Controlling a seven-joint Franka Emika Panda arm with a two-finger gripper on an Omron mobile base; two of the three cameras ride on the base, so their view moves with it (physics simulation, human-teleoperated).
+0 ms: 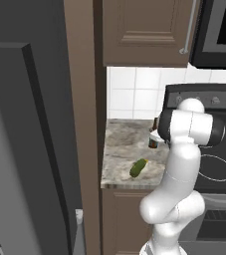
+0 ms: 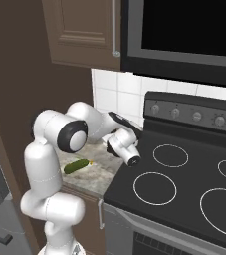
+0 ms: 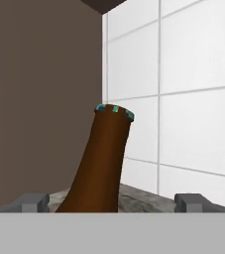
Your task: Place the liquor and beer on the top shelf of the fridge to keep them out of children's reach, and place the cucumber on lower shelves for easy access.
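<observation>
One beer bottle was seen between the spread, empty fingers of the gripper, and one cucumber was seen lying on the counter, well apart from it.

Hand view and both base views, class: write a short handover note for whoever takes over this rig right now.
Gripper: open, holding nothing; the beer stands between its fingers, not yet gripped.
Cucumber: lying on the counter, left of the stove.
Fridge: at the left of the left base view.
Liquor: I cannot place it.
Done: nothing stored yet.
Left: beer and liquor to the top shelf, cucumber to a lower shelf.
</observation>
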